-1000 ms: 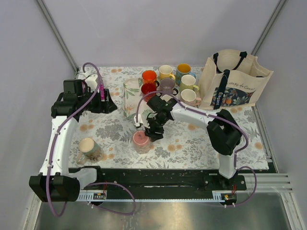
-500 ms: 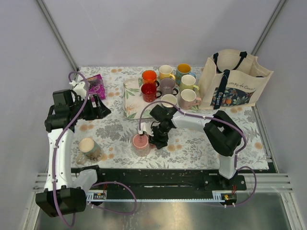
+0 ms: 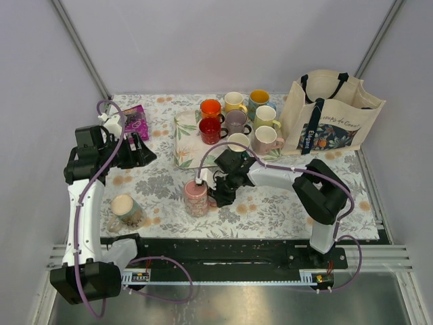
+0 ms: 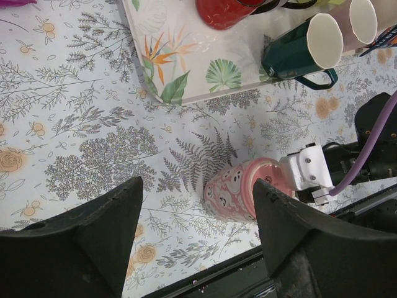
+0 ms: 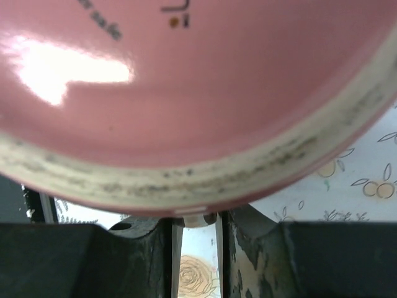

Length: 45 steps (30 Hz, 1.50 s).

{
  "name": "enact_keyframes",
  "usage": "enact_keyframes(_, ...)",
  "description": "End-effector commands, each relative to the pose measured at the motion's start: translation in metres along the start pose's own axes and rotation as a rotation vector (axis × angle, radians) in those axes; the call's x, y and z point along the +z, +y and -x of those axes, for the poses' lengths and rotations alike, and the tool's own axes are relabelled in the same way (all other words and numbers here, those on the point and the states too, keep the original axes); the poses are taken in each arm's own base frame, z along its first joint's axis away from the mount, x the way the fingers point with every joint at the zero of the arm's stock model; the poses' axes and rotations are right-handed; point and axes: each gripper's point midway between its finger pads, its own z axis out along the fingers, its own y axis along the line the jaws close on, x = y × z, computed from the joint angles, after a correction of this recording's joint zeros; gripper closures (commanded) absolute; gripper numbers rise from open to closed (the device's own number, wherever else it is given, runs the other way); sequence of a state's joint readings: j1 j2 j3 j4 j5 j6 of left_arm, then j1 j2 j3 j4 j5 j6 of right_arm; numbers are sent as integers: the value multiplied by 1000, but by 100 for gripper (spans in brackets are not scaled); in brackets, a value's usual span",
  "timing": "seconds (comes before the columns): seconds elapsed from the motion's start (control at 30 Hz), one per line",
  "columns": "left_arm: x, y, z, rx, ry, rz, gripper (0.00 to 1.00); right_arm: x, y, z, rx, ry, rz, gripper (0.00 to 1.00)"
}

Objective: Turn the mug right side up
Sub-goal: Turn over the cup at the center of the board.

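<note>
Right gripper, overhead view: reaches out low over the floral tablecloth, with its fingers against the right side of the mug. The mug stands on the cloth near front centre, base uppermost, apart from the tray. Left gripper, same view: held up over the left of the cloth, near a purple packet. Also on the cloth: beige mug, front left, base up; a group of mugs at the back, among them an orange mug, a red mug, a mauve mug and a pale pink mug; printed tote bag, back right, upright. Left wrist view: left gripper has its fingers spread wide, with cloth and part of the mug showing between them. The mug is salmon-pink with pale marks on its wall, and the right gripper's white body touches its far side. The leaf-printed tray lies beyond, with the red mug on it and a dark green mug at its corner. Right wrist view: the mug fills the upper frame, showing a glossy pink base with an unglazed ring and printed lettering. Right gripper has its fingers drawn nearly together with a narrow slit between, the tips pinching a small pale part of the mug just beneath the base edge.
</note>
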<state>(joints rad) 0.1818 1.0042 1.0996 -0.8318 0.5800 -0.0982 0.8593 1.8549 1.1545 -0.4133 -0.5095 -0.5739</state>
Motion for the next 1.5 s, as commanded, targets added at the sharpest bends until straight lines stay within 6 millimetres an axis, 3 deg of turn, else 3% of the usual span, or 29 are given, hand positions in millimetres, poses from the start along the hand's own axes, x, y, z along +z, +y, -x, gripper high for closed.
enact_keyframes(0.0,4,-1,12,23,-38,-26,26,-21,15,12,-16,-54,13,95)
enact_keyframes(0.07,6,-1,12,20,-32,-29,26,-27,19,17,-10,-76,22,100)
enact_keyframes(0.23,8,-5,9,108,-22,-50,27,-56,28,40,26,-132,82,100)
enact_keyframes(0.5,6,-42,-24,633,-27,-191,23,-97,26,69,179,-159,271,100)
enact_keyframes(0.6,5,-45,-29,755,-33,-203,21,-89,26,61,233,-118,300,100)
enact_keyframes(0.83,9,-49,-33,690,-2,-221,22,-73,16,51,306,-93,261,100)
enact_keyframes(0.97,10,-48,-38,665,7,-210,22,-72,1,51,307,-73,182,73)
enact_keyframes(1.13,9,-46,-44,631,13,-193,22,-72,-17,56,319,-66,72,69)
enact_keyframes(1.33,8,-45,-45,612,15,-178,23,-77,-34,63,302,-65,-37,85)
enact_keyframes(1.47,7,-48,-54,636,26,-203,23,-88,-28,74,322,-117,11,100)
